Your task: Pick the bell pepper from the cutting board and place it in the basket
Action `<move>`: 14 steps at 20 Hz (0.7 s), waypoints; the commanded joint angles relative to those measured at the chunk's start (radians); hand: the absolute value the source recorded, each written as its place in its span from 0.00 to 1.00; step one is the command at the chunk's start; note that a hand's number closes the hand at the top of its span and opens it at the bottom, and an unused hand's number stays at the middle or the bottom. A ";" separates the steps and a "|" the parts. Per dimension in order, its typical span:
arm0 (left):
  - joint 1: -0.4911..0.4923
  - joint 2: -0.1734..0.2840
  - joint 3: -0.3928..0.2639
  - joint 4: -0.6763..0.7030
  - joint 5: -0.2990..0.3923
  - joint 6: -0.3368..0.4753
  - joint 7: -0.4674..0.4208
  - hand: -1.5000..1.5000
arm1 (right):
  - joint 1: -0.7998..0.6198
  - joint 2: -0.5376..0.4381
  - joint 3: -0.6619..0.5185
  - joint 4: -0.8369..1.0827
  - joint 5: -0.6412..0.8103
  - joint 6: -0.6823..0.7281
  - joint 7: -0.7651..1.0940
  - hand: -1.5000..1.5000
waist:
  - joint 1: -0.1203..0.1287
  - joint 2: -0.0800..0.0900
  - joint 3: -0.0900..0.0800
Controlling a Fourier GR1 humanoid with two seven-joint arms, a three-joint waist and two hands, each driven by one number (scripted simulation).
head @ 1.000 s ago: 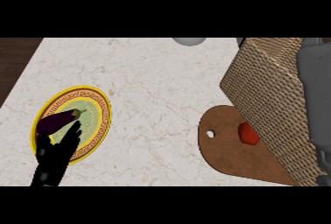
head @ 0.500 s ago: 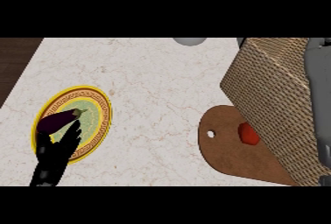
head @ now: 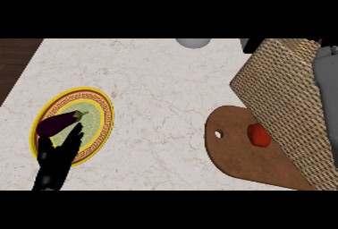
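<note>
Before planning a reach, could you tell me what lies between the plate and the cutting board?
In the head view, only bare counter separates the plate from the cutting board.

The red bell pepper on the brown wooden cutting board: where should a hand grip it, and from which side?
Probably from the left or above: the red bell pepper lies against the woven basket, which hides its right side, leaving only its left and top exposed over the brown wooden cutting board.

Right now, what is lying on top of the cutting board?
A red bell pepper lies on the brown cutting board, beside the woven basket. The basket covers the board's right side, so anything there is hidden.
</note>
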 commanded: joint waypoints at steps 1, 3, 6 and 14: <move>-0.010 0.003 0.019 0.104 0.006 -0.020 -0.017 0.50 | 0.032 -0.074 0.031 0.077 0.049 0.043 -0.044 1.00 | -0.010 0.019 0.009; 0.024 0.016 0.009 0.051 0.015 -0.044 -0.005 0.50 | 0.055 -0.117 0.029 0.114 0.049 0.067 -0.104 0.00 | -0.003 0.020 0.010; -0.027 -0.017 -0.014 0.040 -0.025 0.016 0.062 0.50 | 0.069 -0.083 0.050 0.090 0.057 0.030 -0.130 0.00 | -0.013 0.017 0.010; 0.047 -0.019 -0.018 0.025 -0.027 -0.017 0.016 0.50 | 0.033 -0.155 -0.040 0.047 -0.037 0.044 -0.122 0.00 | -0.011 0.013 0.010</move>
